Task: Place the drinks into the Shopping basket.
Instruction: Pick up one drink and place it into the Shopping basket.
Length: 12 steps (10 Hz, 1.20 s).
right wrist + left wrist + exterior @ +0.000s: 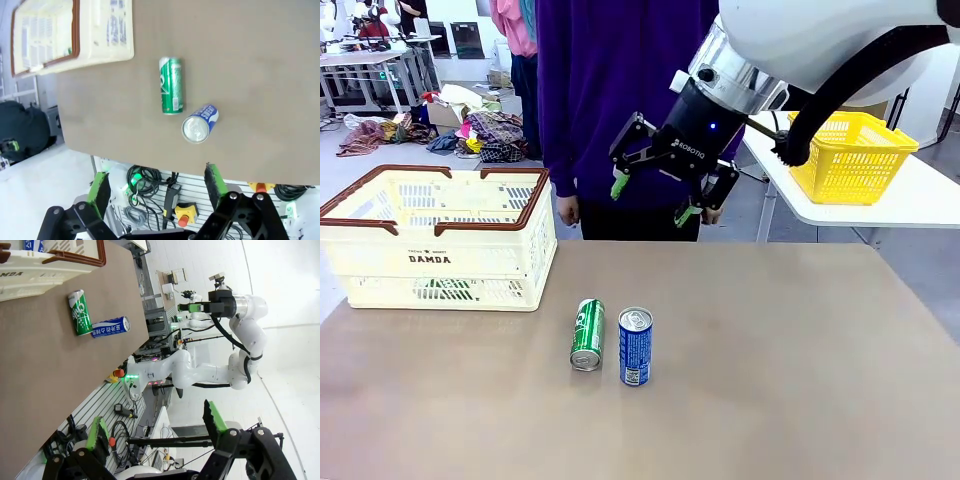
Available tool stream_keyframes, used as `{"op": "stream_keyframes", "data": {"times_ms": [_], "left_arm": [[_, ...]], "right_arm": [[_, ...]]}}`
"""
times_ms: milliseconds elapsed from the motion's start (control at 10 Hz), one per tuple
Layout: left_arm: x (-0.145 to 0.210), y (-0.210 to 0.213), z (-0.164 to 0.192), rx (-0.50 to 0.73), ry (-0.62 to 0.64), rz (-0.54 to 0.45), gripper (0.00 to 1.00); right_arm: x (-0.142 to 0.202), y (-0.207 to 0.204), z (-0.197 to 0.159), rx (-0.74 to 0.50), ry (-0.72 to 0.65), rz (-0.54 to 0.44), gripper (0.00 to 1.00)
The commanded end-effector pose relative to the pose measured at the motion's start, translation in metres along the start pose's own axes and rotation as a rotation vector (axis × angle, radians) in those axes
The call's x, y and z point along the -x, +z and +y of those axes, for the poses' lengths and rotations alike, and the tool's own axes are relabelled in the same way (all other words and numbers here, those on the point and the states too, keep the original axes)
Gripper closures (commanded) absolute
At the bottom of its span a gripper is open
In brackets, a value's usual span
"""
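Blue can (635, 347) stands well below the right gripper (652, 200).

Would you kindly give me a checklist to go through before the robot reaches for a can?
1. Right gripper open and empty: ok.
2. Left gripper open and empty: ok.
3. Blue can upright: ok.
4. Green can upright: not ok, it lies on its side.
5. Shopping basket open at the top: ok.
6. Person's hand away from the cans: ok.
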<state>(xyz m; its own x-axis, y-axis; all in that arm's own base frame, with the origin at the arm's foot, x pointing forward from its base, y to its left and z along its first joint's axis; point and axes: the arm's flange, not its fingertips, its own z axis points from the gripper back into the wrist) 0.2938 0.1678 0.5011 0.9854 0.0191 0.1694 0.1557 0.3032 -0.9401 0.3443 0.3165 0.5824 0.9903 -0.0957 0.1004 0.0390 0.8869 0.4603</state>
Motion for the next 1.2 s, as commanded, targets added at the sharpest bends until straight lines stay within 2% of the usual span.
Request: {"op": "stream_keyframes", "data": {"times_ms": [0,200,300,500,700,800,1000,1100], "left_arm": [[0.003,0.000,-0.001,0.002,-0.006,0.002,0.00],[0.003,0.000,-0.001,0.002,-0.006,0.002,0.00],[0.003,0.000,-0.001,0.002,-0.006,0.002,0.00],[0.003,0.000,-0.001,0.002,-0.006,0.002,0.00],[0.003,0.000,-0.001,0.002,-0.006,0.002,0.00],[0.003,0.000,-0.001,0.002,-0.006,0.002,0.00],[0.003,0.000,-0.001,0.002,-0.006,0.002,0.00],[0.003,0.000,-0.001,0.002,-0.006,0.002,0.00]], "right_arm": [[-0.016,0.039,-0.050,-0.098,-0.081,-0.035,0.00],[0.001,0.087,-0.129,-0.265,-0.186,-0.049,0.00],[0.018,0.099,-0.164,-0.395,-0.164,-0.014,0.00],[0.061,0.113,-0.236,-0.656,-0.016,0.099,0.00],[0.100,0.111,-0.328,-1.035,0.032,0.015,0.00],[0.110,0.101,-0.365,-1.180,0.039,-0.025,0.00],[0.119,0.072,-0.407,-1.318,0.061,-0.070,0.00],[0.121,0.060,-0.413,-1.286,0.086,-0.076,0.00]]}}
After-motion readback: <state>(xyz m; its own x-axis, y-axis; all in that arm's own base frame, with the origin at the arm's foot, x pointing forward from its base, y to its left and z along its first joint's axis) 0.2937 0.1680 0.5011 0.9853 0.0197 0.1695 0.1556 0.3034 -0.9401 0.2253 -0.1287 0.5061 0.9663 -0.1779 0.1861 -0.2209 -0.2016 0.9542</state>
